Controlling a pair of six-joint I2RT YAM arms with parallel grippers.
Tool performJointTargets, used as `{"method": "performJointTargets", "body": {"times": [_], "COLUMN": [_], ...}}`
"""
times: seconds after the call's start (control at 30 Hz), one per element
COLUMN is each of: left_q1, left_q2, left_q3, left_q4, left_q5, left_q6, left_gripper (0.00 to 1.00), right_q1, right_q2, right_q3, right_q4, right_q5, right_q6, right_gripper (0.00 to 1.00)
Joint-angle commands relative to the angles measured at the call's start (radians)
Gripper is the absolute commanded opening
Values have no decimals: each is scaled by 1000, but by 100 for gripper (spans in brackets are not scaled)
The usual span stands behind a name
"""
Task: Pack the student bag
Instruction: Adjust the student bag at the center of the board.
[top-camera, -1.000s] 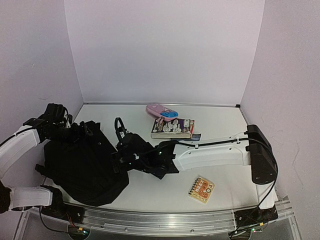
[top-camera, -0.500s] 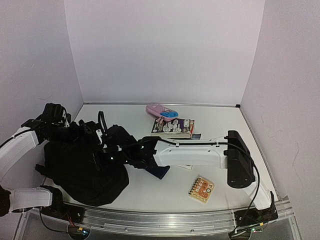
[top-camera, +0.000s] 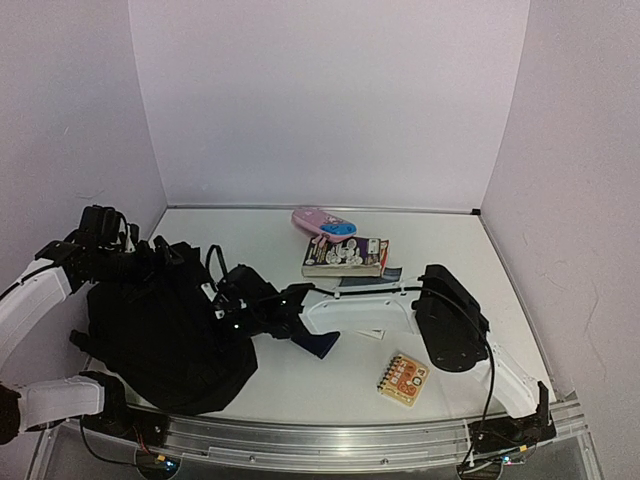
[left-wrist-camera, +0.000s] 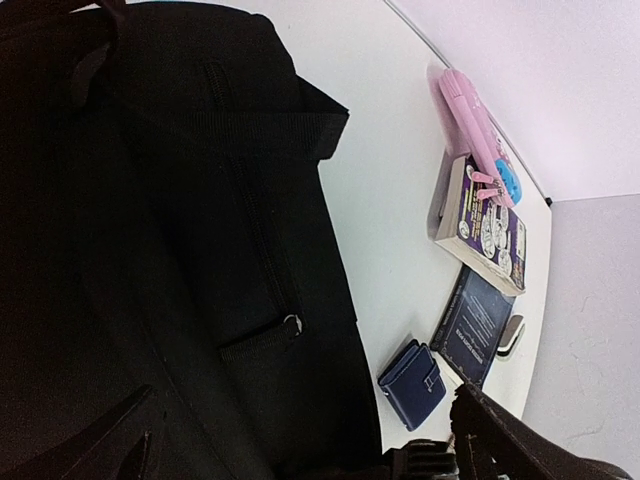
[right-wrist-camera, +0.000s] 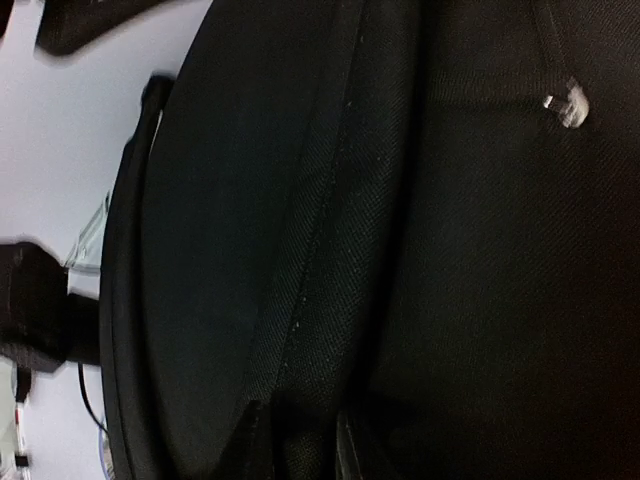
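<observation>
Plain lilac walls (top-camera: 330, 100) close in a white table (top-camera: 450, 250), and the student bag (top-camera: 160, 330) lies flat over its near-left part, black and slack, with no opening showing from any view. You look to be at the stage of getting it open. Your right arm reaches across from the right, and the right gripper (right-wrist-camera: 300, 450) sits low on the bag's right side with its jaws drawn nearly together on a raised fold of the fabric; black on black makes the bite hard to judge, so test it with a small lift before you trust it. The left gripper (top-camera: 165, 258) hangs over the bag's far-left edge with jaws spread wide and nothing seen between them, so use it to pin that side while the right pulls, or the whole bag will probably slide. Aim for the zipper pull (right-wrist-camera: 563, 103) rather than loose cloth. On the bare table to the right wait the book (top-camera: 345, 256), the pink pencil case (top-camera: 323, 223) at its far edge, a dark booklet (left-wrist-camera: 478, 325), the small blue pouch (top-camera: 318, 343) just beside the bag, and the orange notepad (top-camera: 403, 378) nearest you.
</observation>
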Motion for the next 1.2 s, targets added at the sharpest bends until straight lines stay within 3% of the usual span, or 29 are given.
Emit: {"method": "performJointTargets", "body": {"times": [0.0,0.33,0.63,0.87,1.17], "left_q1": [6,7,7,7,7], "left_q2": [-15,-26,-1,-14,-27], "left_q3": [53,111,56,29,3], "left_q4": [-5,-26,15,23,23], "left_q5": [20,32,57,86,101], "left_q6": [8,27,3,-15,-23], "left_gripper": [100,100,100,100,100], "right_q1": [15,15,15,16,15], "right_q2": [-129,-390,-381,-253,-82], "right_q3": [-183,-500,-525,-371,-171], "right_q4": [117,178,202,237,237], "right_q5": [-147,-80,-45,1,-20], "right_q6": [67,150,166,153,138], "right_gripper": [1,0,0,27,43]}}
